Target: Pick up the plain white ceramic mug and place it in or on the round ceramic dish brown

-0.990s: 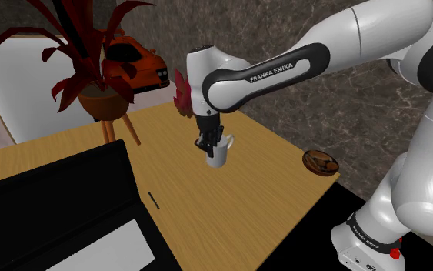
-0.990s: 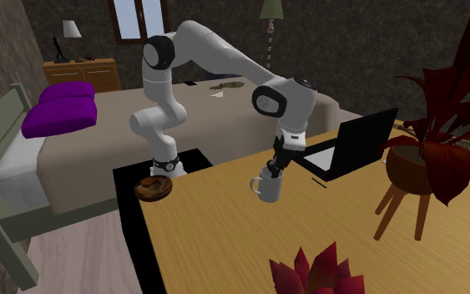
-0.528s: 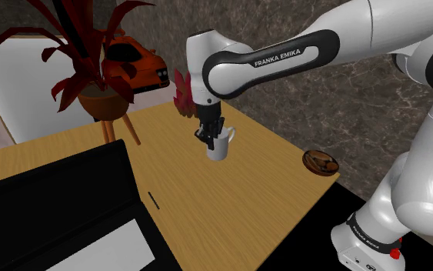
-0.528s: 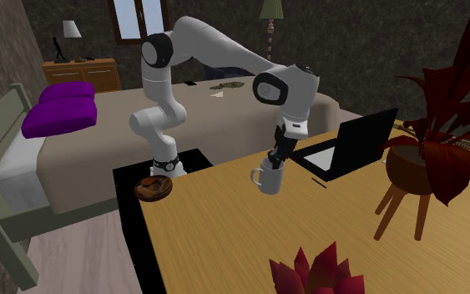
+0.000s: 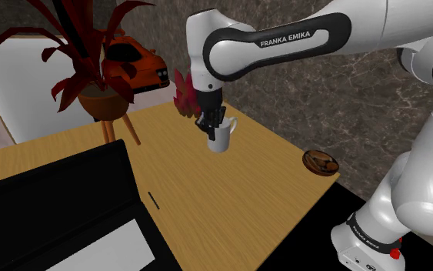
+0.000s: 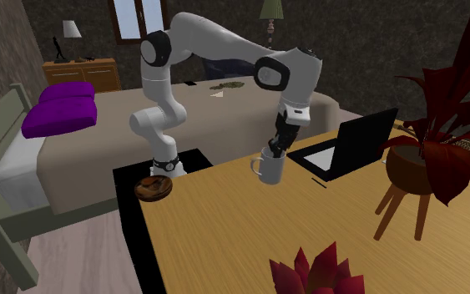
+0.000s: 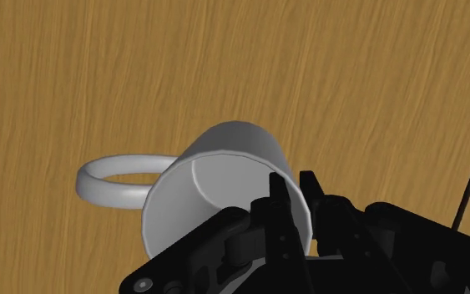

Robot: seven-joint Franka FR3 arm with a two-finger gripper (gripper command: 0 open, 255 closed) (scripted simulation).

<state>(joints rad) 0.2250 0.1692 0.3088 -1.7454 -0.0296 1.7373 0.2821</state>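
Observation:
A plain white mug (image 5: 221, 138) hangs above the wooden table (image 5: 268, 165), with my black gripper (image 5: 211, 125) shut on its rim. The second exterior view has the same mug (image 6: 270, 165) under the gripper (image 6: 275, 149), its handle toward that view's left. In the wrist view the fingers (image 7: 285, 215) pinch the mug's wall (image 7: 224, 179), one inside and one outside, with the handle (image 7: 112, 179) sticking out sideways. The round brown dish (image 5: 320, 162) sits on the table's corner at the shoulder view's right; the dish (image 6: 154, 187) lies near the stand in the second exterior view.
An open black laptop (image 5: 68, 212) takes up the shoulder view's lower left. A red-leaved plant in a brown pot on wooden legs (image 5: 99, 92) stands at the back, a smaller red plant (image 5: 182, 92) behind the mug. A thin dark pen (image 5: 154, 200) lies beside the laptop.
The arm has risen with the mug in its grip, lifting it higher above the table and a little toward the back of the shoulder view.

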